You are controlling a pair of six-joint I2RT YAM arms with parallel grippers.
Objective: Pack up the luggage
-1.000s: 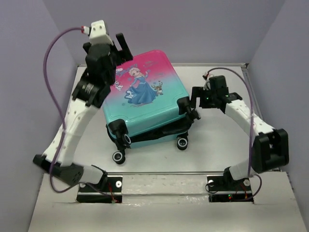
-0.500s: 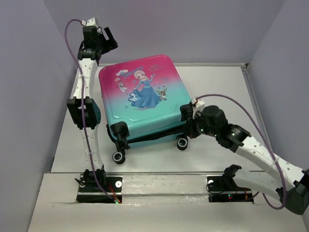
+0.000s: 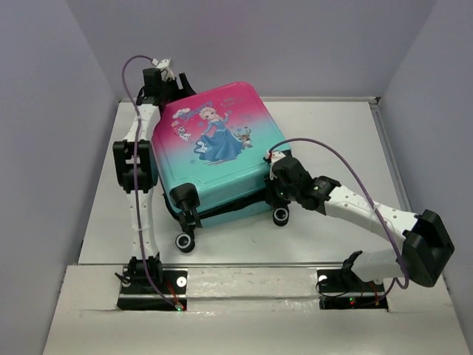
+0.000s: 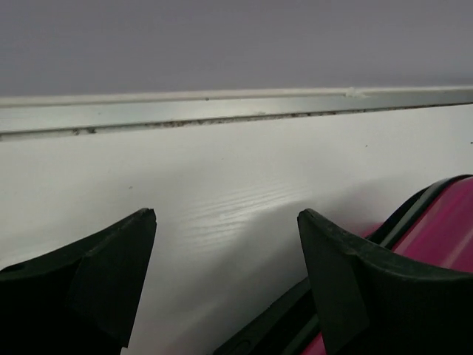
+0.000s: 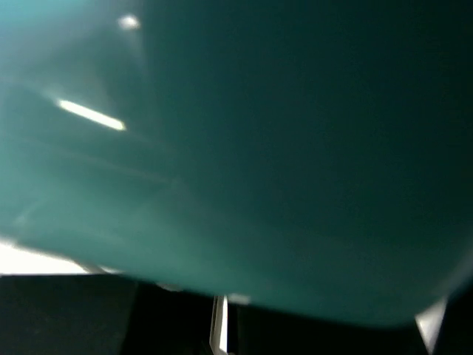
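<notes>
The luggage (image 3: 222,159), a pink-to-teal hard shell with a cartoon princess, lies flat mid-table on its back with its black wheels (image 3: 185,242) sticking out, its lid slightly ajar along the front. My left gripper (image 3: 171,87) is at its back-left corner. In the left wrist view that gripper (image 4: 225,214) is open, and the pink shell with black trim (image 4: 443,237) lies under the right finger (image 4: 347,288). My right gripper (image 3: 275,191) presses against the front-right corner by a wheel. The teal shell (image 5: 244,148) fills the right wrist view, with the gripper (image 5: 222,325) shut, dark and blurred below it.
The white table (image 3: 332,133) has a raised rail along its back edge (image 4: 222,111) and purple walls on three sides. The left arm stands upright along the luggage's left side. The right arm stretches across the front right of the table.
The left gripper has come down to the luggage's back-left corner. The right gripper has shut and pushed in at the front-right corner. The luggage has turned slightly.
</notes>
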